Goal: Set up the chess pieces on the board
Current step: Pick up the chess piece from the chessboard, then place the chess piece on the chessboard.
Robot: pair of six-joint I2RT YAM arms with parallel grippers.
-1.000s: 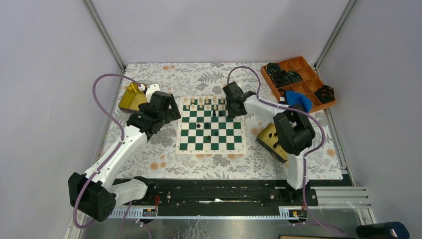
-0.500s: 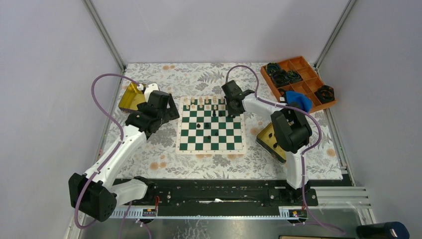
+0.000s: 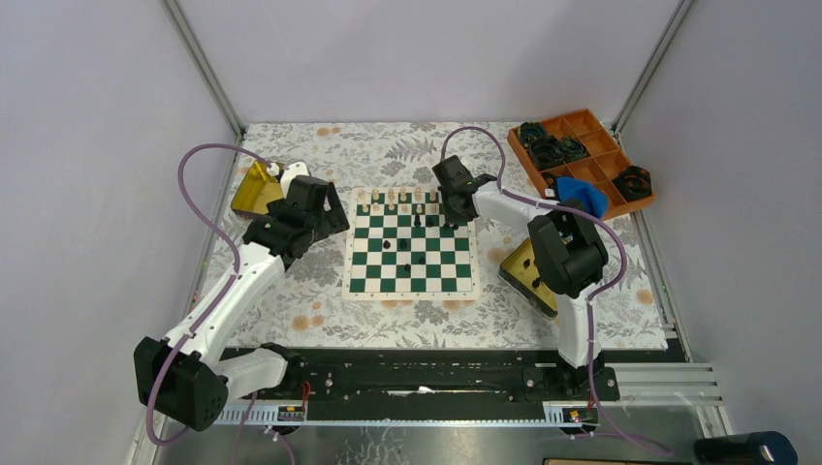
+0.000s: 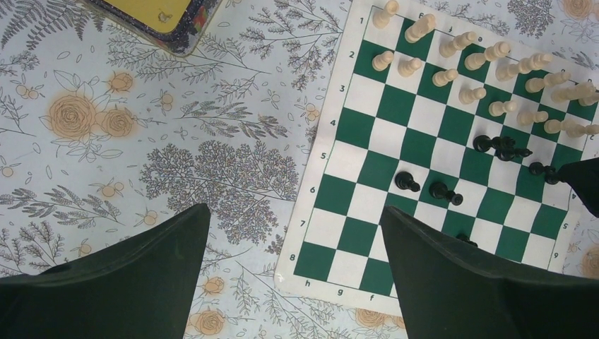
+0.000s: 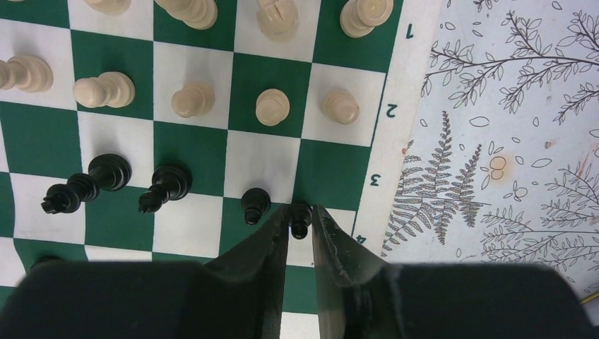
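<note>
One board (image 3: 411, 242) lies mid-table. The left gripper (image 4: 293, 212) hangs at its 9 o'clock side, fingers wide apart. The right gripper (image 5: 299, 224), at the board's 1 o'clock corner, squeezes one black pawn (image 5: 300, 212). Three more black pieces (image 5: 169, 187) stand at the pawn's 9 o'clock, and five cream pawns (image 5: 272, 106) at 12.

Your left arm (image 3: 228, 295) stretches from the near left toward the far side. Your left gripper (image 4: 293, 212) faces down with its two fingers spread wide apart. Your right arm (image 3: 504, 205) folds at the elbow and reaches far and leftward, and your right gripper (image 5: 300, 210) points down, fingers pinched nearly together on a black pawn (image 5: 300, 220).
</note>
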